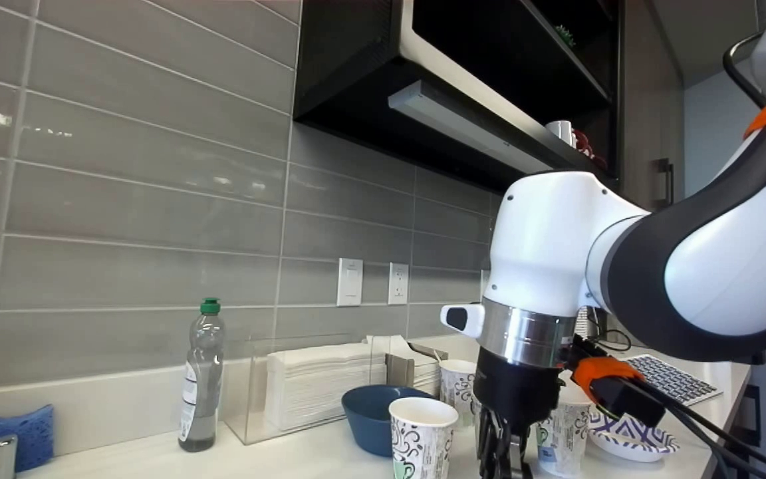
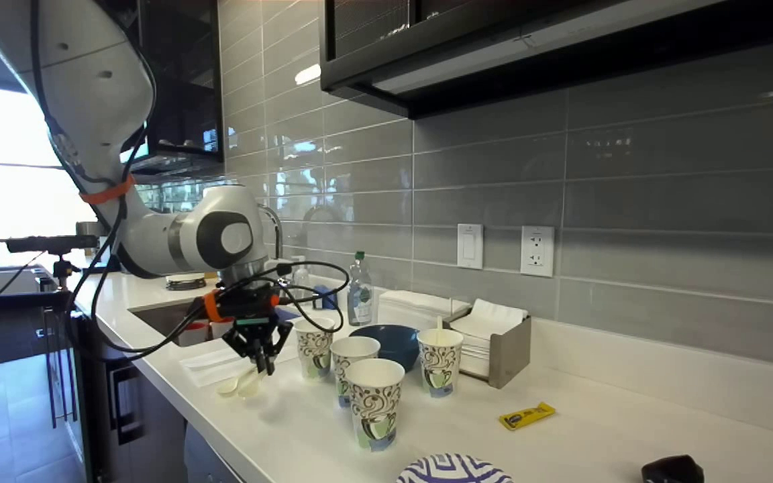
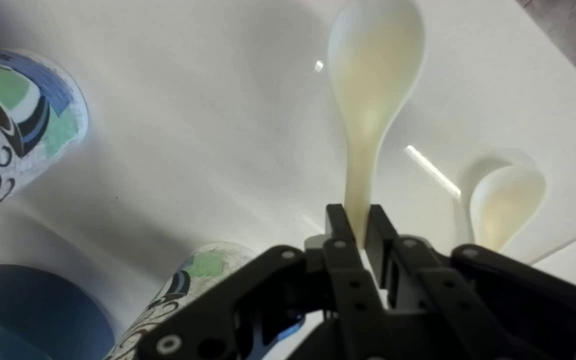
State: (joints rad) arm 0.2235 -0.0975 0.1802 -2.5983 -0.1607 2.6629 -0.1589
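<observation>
Gripper [image 3: 358,220] pinching pale spoon [image 3: 375,60], another spoon [image 3: 508,205] nearby, 4 cups [image 2: 374,406]

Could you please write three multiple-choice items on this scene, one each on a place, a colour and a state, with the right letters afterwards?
1. Where does the yellow, oblong packet lie?
A in a bowl
B on the glossy white counter
C on a black shelf

2. What colour is the cap on the tall, clear bottle beside the stacked white paper napkins?
A green
B red
C blue

3. What state is the black hand in?
A spread, holding nothing
B gripping a paper cup
C pinching the handle of a pale cream, oval-bowled spoon

Right letters:
1 B: in an exterior view it rests on that surface.
2 A: the cap shows green in both exterior views.
3 C: in the wrist view, the handle sits between its fingers.
</observation>
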